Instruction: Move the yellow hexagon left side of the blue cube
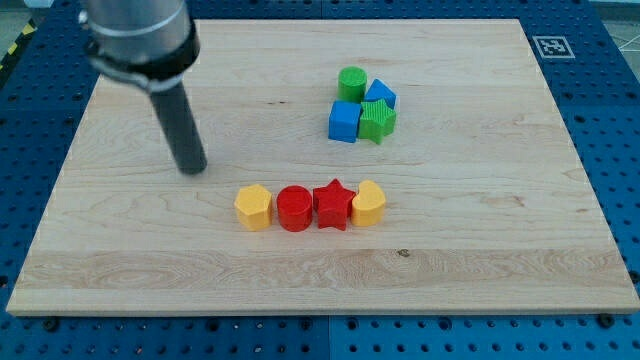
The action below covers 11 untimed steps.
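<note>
Wide wooden board (480,270) fills the view, sitting on a blue pegboard table (610,120). The arm (140,40) comes in from the view's top left, blurred, its dark rod dropping to the board. My tip (193,170) is down on the wood, well left of every block and touching none; there are no fingers here to open or close, just the bare rod.

Two groups of blocks. Upper right of centre, a tight cluster: blue cube (344,122) at the lower left, green star (378,120) just beside it on the right, green cylinder (351,83) above, and a second blue block (380,95) tucked behind the star, shape hard to tell.

Below centre, a row of four, touching side by side: yellow hexagon (254,207) at the left end, then red cylinder (295,209), red star (333,205), and a rounded yellow block (368,203) at the right end. The hexagon sits nearest my tip, below and to its right, and well apart from the blue cube, lower and to its left.
</note>
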Available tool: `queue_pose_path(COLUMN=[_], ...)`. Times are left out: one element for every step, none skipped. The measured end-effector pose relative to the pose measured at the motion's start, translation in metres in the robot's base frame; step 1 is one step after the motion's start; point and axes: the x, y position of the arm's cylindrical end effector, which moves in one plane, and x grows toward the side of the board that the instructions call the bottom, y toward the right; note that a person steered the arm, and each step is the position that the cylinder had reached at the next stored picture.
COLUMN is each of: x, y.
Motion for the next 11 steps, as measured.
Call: queue_pose_path(x=[0.056,0.088,0.081,0.054,0.038,0.023,0.008,-0.012,-0.035,-0.052,-0.065], y=[0.0,0.026,0.056,0.069,0.074,0.074,0.078,0.081,0.081,0.086,0.093])
